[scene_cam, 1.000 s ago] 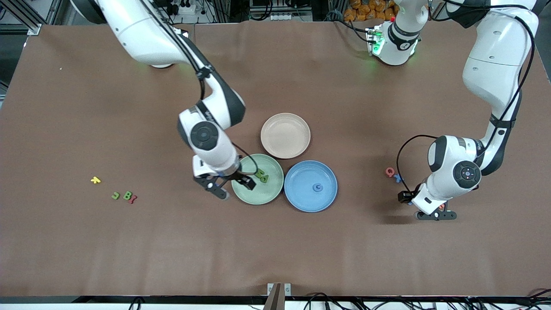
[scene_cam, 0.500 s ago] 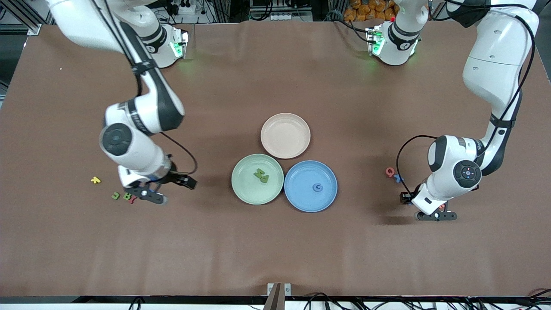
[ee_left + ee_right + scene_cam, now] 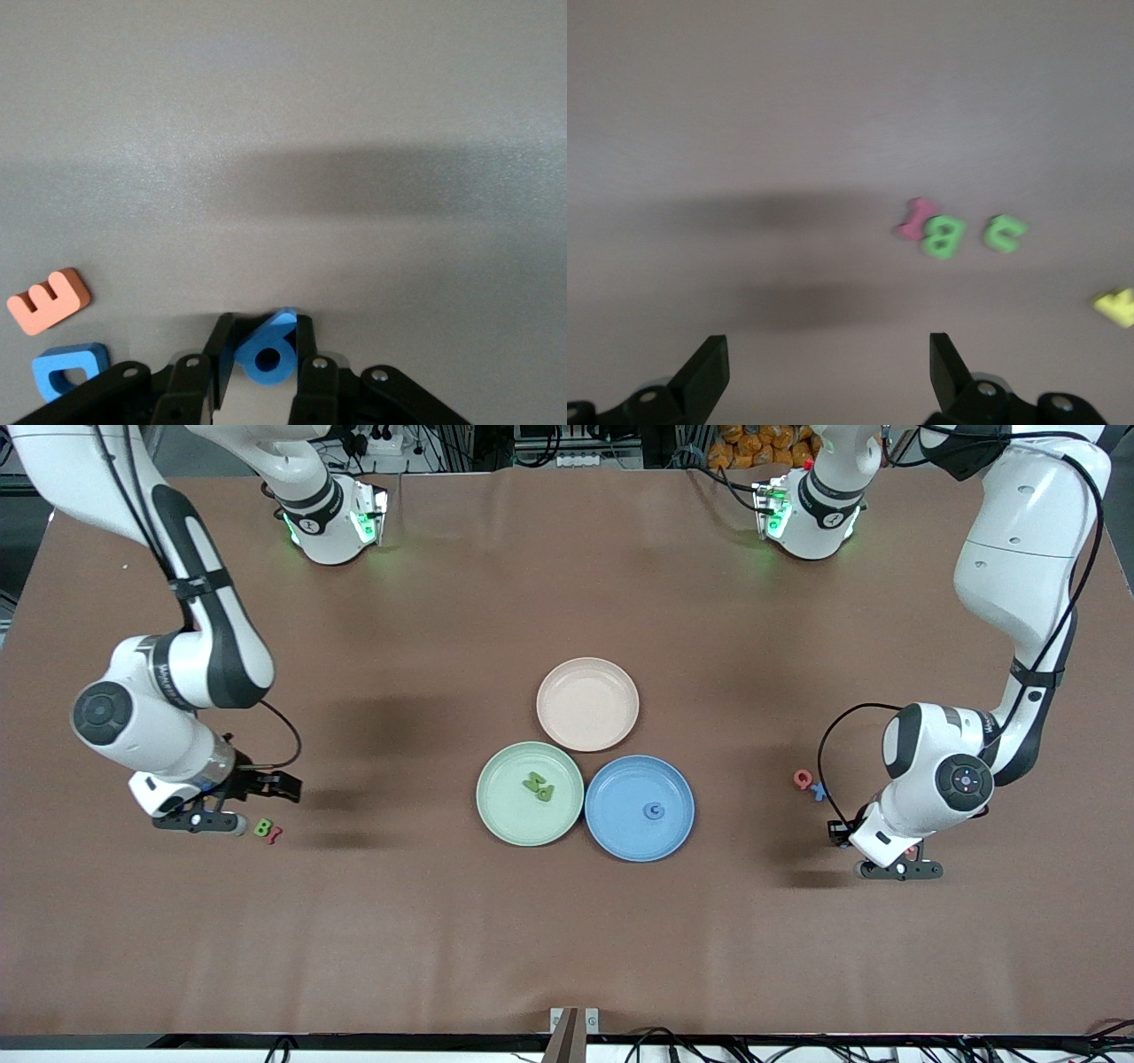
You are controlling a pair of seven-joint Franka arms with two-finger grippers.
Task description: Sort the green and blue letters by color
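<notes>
Left gripper [image 3: 263, 367] low at table [image 3: 567, 921], well apart from blue plate [image 3: 678, 833], fingers clamped on blue 9-like letter [image 3: 268, 350], likely bound there. Right gripper [image 3: 824, 372] spread wide over green B [image 3: 262, 828], readying pick.

The table [image 3: 567, 921] has a brown cover that looks matt and soft, maybe cloth or paper. The three plates [image 3: 530, 828] look smooth and dull, like plastic. The small blue letter [image 3: 267, 352] looks chunky and matt, and the arms [image 3: 1019, 558] are shiny white plastic.
</notes>
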